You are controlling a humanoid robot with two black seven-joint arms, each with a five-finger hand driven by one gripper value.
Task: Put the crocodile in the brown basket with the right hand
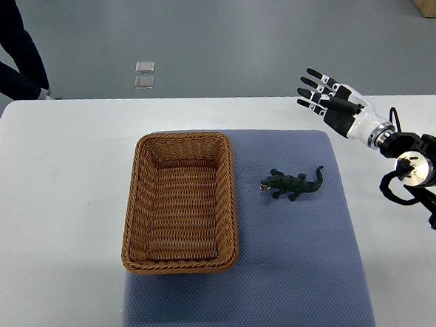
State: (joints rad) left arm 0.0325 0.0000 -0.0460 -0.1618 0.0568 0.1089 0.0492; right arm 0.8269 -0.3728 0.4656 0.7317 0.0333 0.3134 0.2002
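Nearest to me is the front edge of the blue-grey mat [291, 294], which lies flat on the white table [53, 198] and covers its middle and right part. On the left part of that mat I see the brown basket [135, 203], a rectangular wicker one, standing upright with its long side running away from me. Just to the right of it, on the bare mat, lies the crocodile [292, 184]: a small dark green toy on its belly, its reddish open mouth pointing toward the basket wall and its tail curling up and away to the right. It is near the basket but not touching it. My right hand [339, 103] hovers over the far right stretch of the table, beyond the mat's back edge and well apart from the crocodile. Its fingers [315, 88] are stretched out and spread, pointing left, and they hold nothing. Behind it the white wrist and black arm run off toward the right edge. At the far left, beyond the table, a person's dark trouser legs [14, 47] stand on the grey floor.
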